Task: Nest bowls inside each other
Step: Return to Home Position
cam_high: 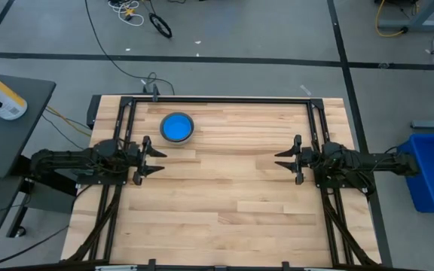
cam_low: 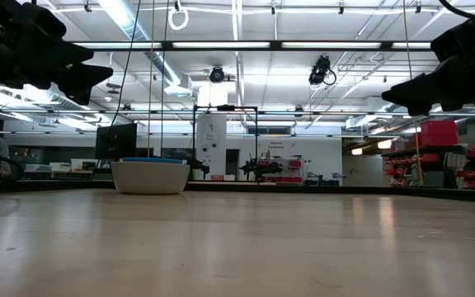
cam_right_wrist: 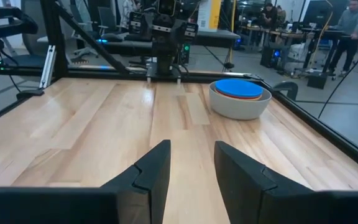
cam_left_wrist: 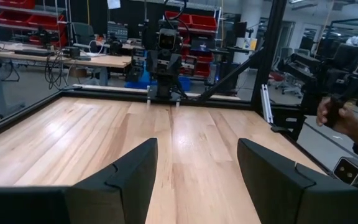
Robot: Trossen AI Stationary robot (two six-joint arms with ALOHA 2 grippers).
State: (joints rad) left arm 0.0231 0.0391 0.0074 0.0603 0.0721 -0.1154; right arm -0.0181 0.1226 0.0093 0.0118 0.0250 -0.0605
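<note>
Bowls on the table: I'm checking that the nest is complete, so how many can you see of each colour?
Grey bowl: 1
Light blue bowl: 1
Red bowl: 1 (only a rim sliver shows)
Total: 3 visible, all in one nest; any others inside are hidden.

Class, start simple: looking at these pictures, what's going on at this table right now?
Nothing is being handled. The bowls sit nested in one stack on the left arm's side of the table: a light blue bowl on top, a red rim just under it, the grey bowl outermost. The left gripper and right gripper hang open and empty above the table, facing each other, clear of the stack.
</note>
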